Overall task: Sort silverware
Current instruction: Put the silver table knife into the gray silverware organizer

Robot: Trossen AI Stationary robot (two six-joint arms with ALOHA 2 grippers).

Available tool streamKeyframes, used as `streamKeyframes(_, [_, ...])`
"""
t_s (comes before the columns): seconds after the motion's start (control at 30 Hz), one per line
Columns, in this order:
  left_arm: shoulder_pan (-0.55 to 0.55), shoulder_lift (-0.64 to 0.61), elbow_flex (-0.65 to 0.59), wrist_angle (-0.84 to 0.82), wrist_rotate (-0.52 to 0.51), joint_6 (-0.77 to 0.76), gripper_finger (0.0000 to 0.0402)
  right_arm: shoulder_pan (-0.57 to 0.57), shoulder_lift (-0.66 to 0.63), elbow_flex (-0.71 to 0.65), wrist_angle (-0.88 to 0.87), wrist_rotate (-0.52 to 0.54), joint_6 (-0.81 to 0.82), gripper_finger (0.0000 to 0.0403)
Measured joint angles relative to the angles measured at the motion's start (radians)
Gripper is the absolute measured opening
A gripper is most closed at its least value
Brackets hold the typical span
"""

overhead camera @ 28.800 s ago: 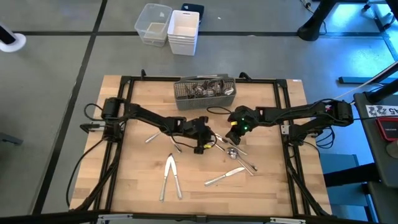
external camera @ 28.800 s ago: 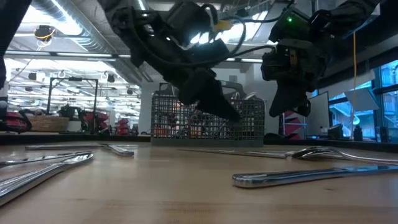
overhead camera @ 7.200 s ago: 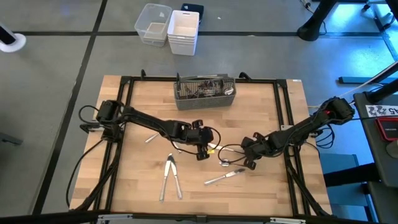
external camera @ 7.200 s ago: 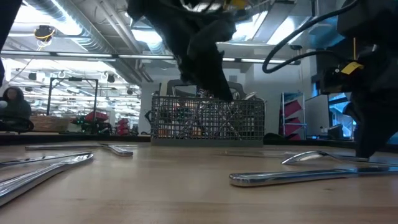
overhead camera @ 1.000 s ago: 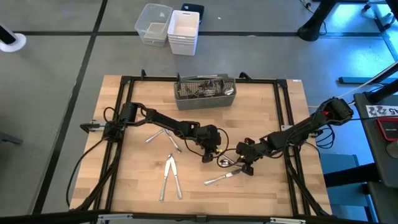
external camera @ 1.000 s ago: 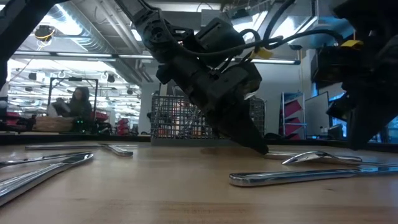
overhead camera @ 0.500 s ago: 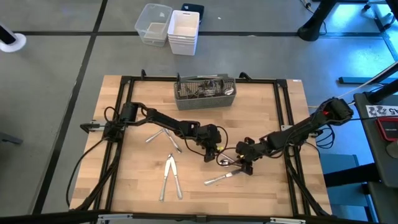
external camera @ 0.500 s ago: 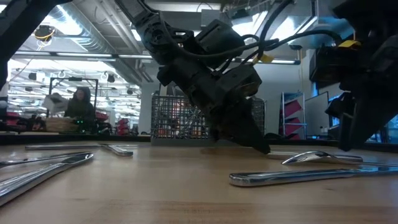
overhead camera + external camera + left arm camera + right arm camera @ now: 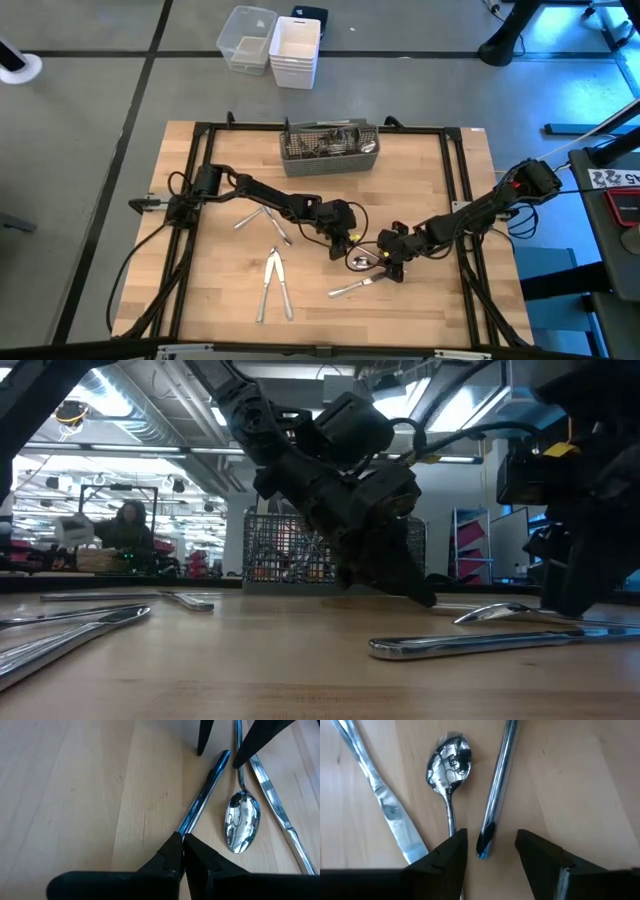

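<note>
From above, both arms met mid-table: the left gripper was pinched shut on one end of a slim utensil handle, and the right gripper sat just beside it, fingers spread and holding nothing. A spoon and a table knife lay close by, a knife pair and two more pieces further left, and the wire caddy at the far edge already held a load of silverware. At table height, the left gripper angled down to the wood, with the knife flat in front and the right gripper low beside it. The left wrist camera showed the closed fingers clamping the handle, the spoon alongside. The right wrist camera showed open fingers straddling that handle's free end, not touching. I'd judge the sort mostly done, with roughly seven loose pieces left.
</note>
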Motion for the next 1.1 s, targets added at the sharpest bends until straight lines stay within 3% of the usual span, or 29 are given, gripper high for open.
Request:
streamKeyframes(0.2, [0.001,0.000,0.000,0.006,0.005,-0.061,0.0005,0.000,0.001,0.001,-0.023,0.025,0.000,0.0154])
streamKeyframes(0.67, [0.002,0.000,-0.001,0.041,0.007,-0.102,0.0006,-0.002,0.002,-0.002,-0.057,0.050,0.000,0.0023])
streamKeyframes(0.9, [-0.012,0.002,-0.002,0.084,0.002,0.121,0.0006,-0.003,0.001,-0.002,-0.060,0.040,0.006,0.0012])
streamKeyframes(1.1, [-0.022,0.002,0.000,0.076,-0.007,0.202,0.0006,-0.003,0.001,-0.003,-0.057,0.033,0.016,0.0013])
